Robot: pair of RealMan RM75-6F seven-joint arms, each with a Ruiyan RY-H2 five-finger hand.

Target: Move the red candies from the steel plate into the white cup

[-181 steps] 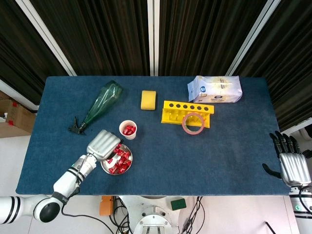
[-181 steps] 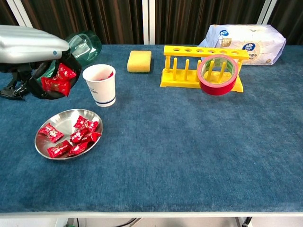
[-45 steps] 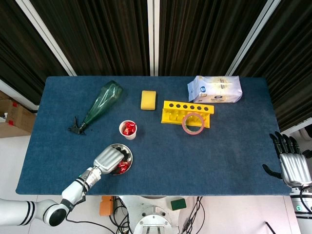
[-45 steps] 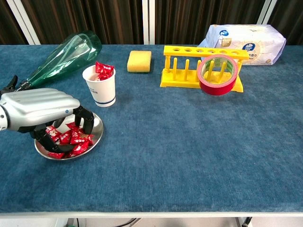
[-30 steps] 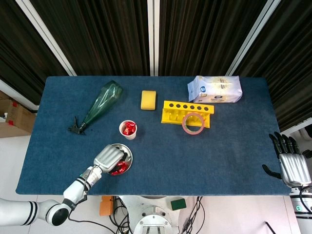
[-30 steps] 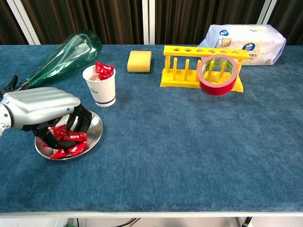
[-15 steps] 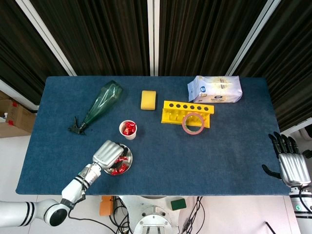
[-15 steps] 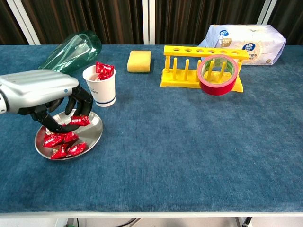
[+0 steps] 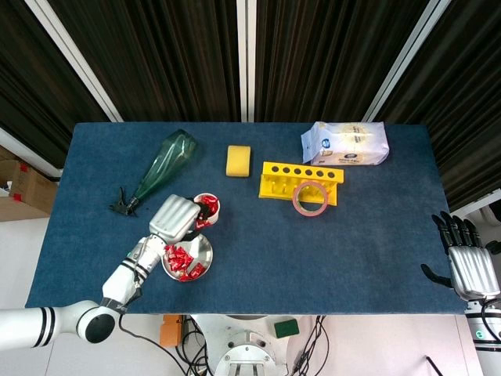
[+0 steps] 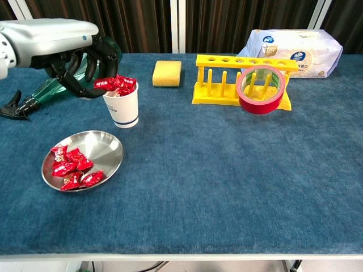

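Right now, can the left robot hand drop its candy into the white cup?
Probably yes. The left robot hand pinches a red candy right beside the white cup rim, nothing between them, though the cup already looks heaped.

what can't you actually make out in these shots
- How many candies are in the white cup: its wall hides them in the chest view, and the left hand covers part of the rim in the head view.
- The right hand: outside the chest view, small at the head view's edge.
- Print on the white bag: too small in both views.
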